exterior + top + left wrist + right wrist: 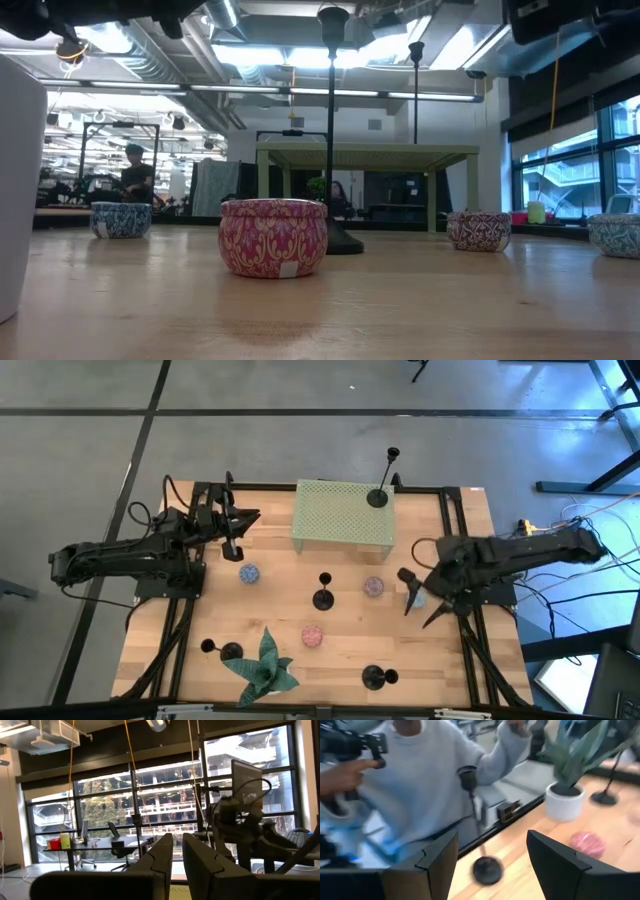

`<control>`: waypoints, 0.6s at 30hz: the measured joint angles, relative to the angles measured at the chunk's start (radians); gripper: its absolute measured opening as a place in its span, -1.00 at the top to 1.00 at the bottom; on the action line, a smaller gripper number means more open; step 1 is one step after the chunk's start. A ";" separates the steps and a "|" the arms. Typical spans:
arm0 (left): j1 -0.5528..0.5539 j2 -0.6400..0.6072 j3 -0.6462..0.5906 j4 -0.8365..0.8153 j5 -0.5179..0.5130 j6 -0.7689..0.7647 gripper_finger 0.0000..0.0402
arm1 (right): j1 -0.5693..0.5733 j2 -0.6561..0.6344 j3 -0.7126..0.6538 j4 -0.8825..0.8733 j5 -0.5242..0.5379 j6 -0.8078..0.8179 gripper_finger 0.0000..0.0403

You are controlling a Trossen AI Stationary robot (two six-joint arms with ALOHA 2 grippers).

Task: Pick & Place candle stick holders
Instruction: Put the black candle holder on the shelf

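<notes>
While both arms hover off the counter [200, 630], holders [323, 598] sit scattered: one mid-frame in high view, one on the green stand [320, 520] top center, two more along the bottom edge. L gripper [238, 532] upper left, jaws pressed together, empty. R gripper [418, 603] right of center, jaws spread, nothing between; its wrist view shows a holder [487, 869] on the counter ahead, person behind.

tall windows [165, 800] (bright outside), desk [95, 845], ceiling lights [250, 52].
</notes>
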 joint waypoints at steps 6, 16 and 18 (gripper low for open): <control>0.000 0.000 0.000 0.000 0.000 -0.029 0.82 | 0.129 0.061 -0.132 0.355 0.174 0.102 -0.19; 0.000 0.000 0.000 -0.001 0.000 -0.030 0.82 | 0.340 0.308 -0.146 0.639 0.370 0.131 -0.19; 0.000 0.000 0.000 -0.001 0.000 -0.030 0.82 | 0.363 0.365 -0.146 0.713 0.402 0.132 -0.19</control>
